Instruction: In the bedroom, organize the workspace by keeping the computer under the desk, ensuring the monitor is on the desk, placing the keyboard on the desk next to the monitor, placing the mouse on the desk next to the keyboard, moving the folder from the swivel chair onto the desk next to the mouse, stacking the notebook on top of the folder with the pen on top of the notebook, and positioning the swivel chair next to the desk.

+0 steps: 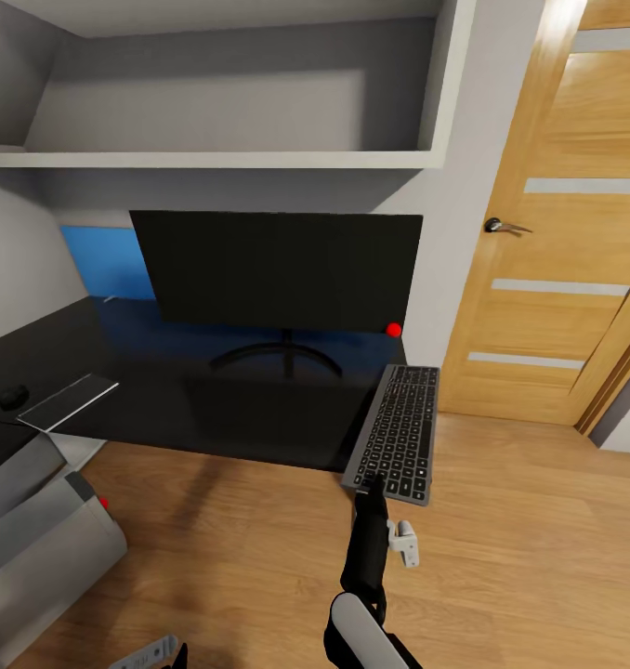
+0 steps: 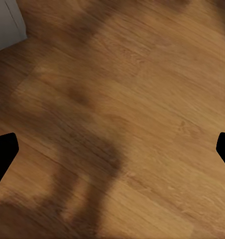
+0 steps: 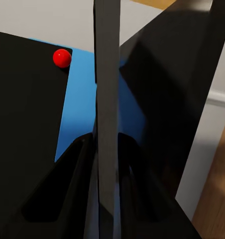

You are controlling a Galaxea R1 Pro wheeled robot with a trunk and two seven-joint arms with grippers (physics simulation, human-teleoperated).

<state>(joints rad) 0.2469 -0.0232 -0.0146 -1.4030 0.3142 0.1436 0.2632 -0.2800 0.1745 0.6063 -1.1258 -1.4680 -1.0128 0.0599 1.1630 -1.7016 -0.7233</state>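
Note:
The wide black monitor (image 1: 278, 269) stands on the black desk (image 1: 194, 409). At the desk's right end the slim keyboard (image 1: 400, 429) is held up in the air, and its near end sticks out past the desk edge. My right gripper (image 1: 374, 485) is shut on that near end. In the right wrist view the keyboard (image 3: 107, 99) shows edge-on between the dark fingers (image 3: 75, 194). A small dark mouse (image 1: 13, 396) and a thin grey notebook (image 1: 71, 400) rest at the desk's left. The light grey computer (image 1: 36, 548) sits low at the left. My left gripper (image 2: 112, 149) hangs open over bare floor.
A blue wall panel (image 1: 106, 260) is behind the monitor, and a white shelf (image 1: 213, 158) runs above it. A wooden door (image 1: 557, 232) stands to the right of the desk. Wooden floor (image 1: 519, 557) stretches in front and to the right.

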